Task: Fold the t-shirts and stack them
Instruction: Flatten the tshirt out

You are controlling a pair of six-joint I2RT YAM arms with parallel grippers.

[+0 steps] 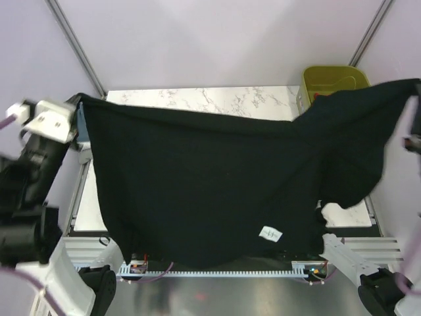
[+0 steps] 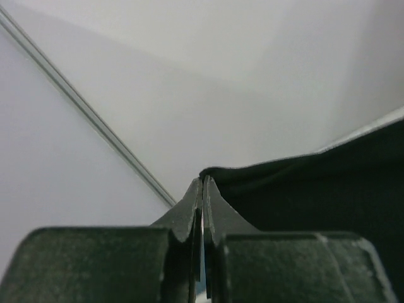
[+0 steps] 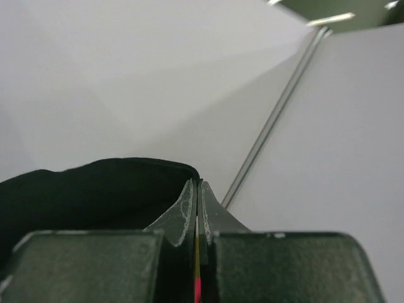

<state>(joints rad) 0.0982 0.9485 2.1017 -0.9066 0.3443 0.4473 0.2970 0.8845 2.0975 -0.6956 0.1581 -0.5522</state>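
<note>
- Black t-shirt (image 1: 210, 191): lifted clear and spread as a sheet between the two grippers. Its upper edge runs from one gripper to the other and its body hangs below both. A white label (image 1: 270, 233) shows low on the cloth, nearer the right gripper's side.
- Left gripper (image 2: 202, 184): jaws pressed together on a thin corner of the black cloth, which trails away to the right of the tips.
- Right gripper (image 3: 197, 185): jaws likewise closed on the cloth, which bulges to the left of the tips. The part hanging just below this gripper looks bunched rather than flat.
- Surface (image 1: 217, 99): lies below both grippers and is mostly hidden by the shirt. The lower hem hangs past its near edge, over the arm bases.
- Olive-green basket (image 1: 332, 79): stands behind the cloth, near the right gripper and inward of it.
- Hazard, slip: each hold appears to be a slim pinch at an edge, so a quick swing or extra tension between the grippers could pull a corner free.
- Hazard, snag: the drooping hem could catch on the arm bases, or the right-hand fold on the basket rim, as the shirt is lowered.
- Hazard, crooked lay: the bunched right side would probably set down creased and spoil the fold.
</note>
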